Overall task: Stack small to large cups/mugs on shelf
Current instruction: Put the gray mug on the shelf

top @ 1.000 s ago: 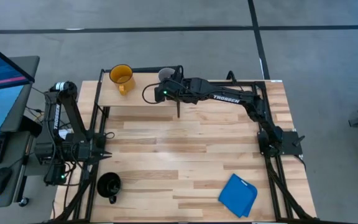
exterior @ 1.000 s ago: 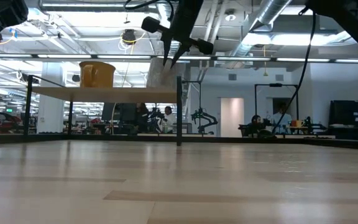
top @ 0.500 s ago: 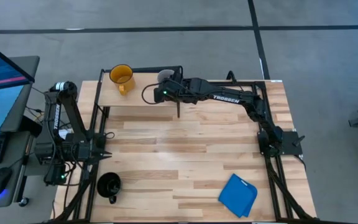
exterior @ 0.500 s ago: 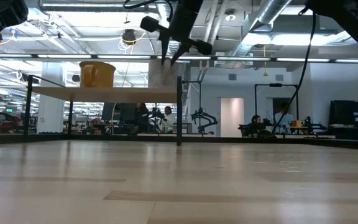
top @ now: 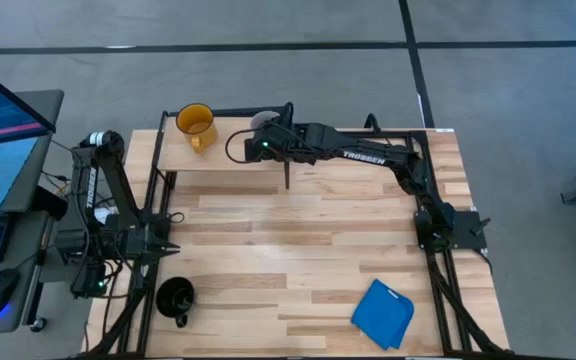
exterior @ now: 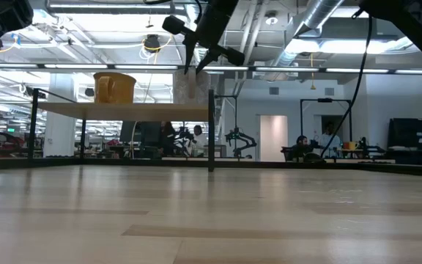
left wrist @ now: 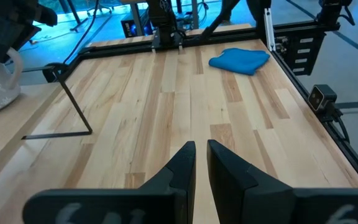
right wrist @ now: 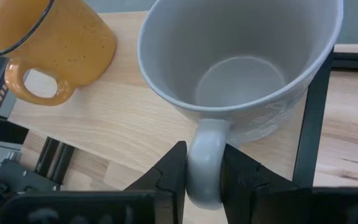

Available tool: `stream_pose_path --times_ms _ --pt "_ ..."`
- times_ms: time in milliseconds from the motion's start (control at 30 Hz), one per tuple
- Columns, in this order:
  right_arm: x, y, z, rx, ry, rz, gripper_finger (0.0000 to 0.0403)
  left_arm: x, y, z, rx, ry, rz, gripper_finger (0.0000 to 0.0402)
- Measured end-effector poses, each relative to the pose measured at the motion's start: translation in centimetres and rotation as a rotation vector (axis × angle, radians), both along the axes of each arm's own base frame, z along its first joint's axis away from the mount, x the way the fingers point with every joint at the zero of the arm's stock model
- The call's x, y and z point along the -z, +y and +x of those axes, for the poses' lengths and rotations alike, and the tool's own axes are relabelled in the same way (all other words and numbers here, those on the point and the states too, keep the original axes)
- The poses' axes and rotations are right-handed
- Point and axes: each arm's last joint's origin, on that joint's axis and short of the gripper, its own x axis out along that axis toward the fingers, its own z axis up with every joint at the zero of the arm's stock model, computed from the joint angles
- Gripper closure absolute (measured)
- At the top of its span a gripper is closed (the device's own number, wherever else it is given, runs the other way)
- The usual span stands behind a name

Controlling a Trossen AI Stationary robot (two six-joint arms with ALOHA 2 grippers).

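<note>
Slatted light-wood boards are making up the tabletop (top: 298,250), and it is sitting on a grey floor, with a large hall of lamps and pipes showing behind it in the low view. At the near edge a glossy black mug (top: 176,298) is standing on the left side, and a folded blue cloth (top: 383,313) is lying on the right side, well apart from it.

Just behind the black mug the left gripper (left wrist: 201,155) is waiting high above the tabletop beside the left edge of the table; its two fingers are standing almost together with only a thin gap, and they are holding nothing.

At the far left corner the shelf (top: 230,150) is rising on its black metal frame. On its left end the yellow-orange mug (top: 195,125) is standing upright, with the handle turned toward the near side. The right arm is reaching across the far edge, and the right gripper (right wrist: 204,171) is pinching the handle of the pale grey-white mug (right wrist: 241,68) between its fingers. This mug is at the right end of the shelf, near the black frame post, and well apart from the yellow-orange mug. From the low view I cannot tell if its base is touching the shelf board or hanging just above it.
</note>
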Motion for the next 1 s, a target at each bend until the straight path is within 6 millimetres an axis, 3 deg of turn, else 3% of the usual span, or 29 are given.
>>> stream_pose_path --times_ms 500,1000 --pt "0.0 -1.5 -0.3 0.02 0.01 -0.01 0.0304 0.1 -0.1 0.0 0.003 0.037 -0.017 0.037" --pt "0.0 -1.5 -0.2 0.001 -0.009 -0.001 0.0304 0.1 -0.1 0.0 0.005 0.037 -0.014 0.037"
